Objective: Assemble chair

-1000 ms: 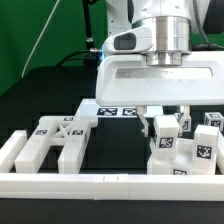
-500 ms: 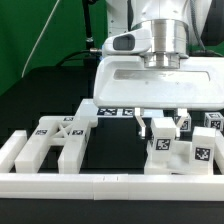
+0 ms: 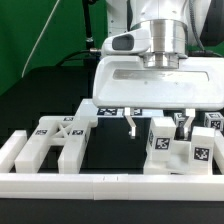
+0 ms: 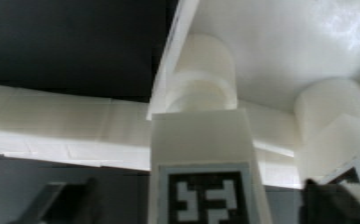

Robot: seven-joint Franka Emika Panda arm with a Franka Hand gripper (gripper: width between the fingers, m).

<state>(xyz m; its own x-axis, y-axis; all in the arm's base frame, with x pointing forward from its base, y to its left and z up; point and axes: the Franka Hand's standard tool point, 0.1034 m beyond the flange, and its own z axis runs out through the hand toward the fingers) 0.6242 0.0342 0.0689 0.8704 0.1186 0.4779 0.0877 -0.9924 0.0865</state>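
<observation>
Claw: the two-finger claw (image 3: 158, 126) hangs tilted off straight down from the white robot arm (image 3: 160, 40), over the parts at the exterior view's right.
Claw state: spread wide, gripping nothing. One dark finger (image 3: 132, 125) stands at 9 o'clock of the upright block, clear of it. The other stands at 3 o'clock, close beside it; contact cannot be told.
Straddled part: an upright chunky block of matte white plastic (image 3: 160, 140), bearing a black-and-white square tag, stands between the fingers.
Wrist view: the same upright block (image 4: 203, 120) fills the middle, its tag (image 4: 203, 200) facing the camera, with a dark finger on either side of it.
Chair: not assembled; its pieces lie loose on the black table (image 3: 40, 100).
Block cluster: tagged white blocks (image 3: 195, 152) at 4 o'clock of the upright block, just beside it.
Frame piece: a white H-shaped frame with tags (image 3: 55, 140) at 9 o'clock, well apart.
Tagged slab: a flat white slab with a row of tags (image 3: 112, 110) at 11 o'clock; whether it belongs to the chair cannot be told.
Border: a long thin white rail (image 3: 100, 183) runs along 6 o'clock.
</observation>
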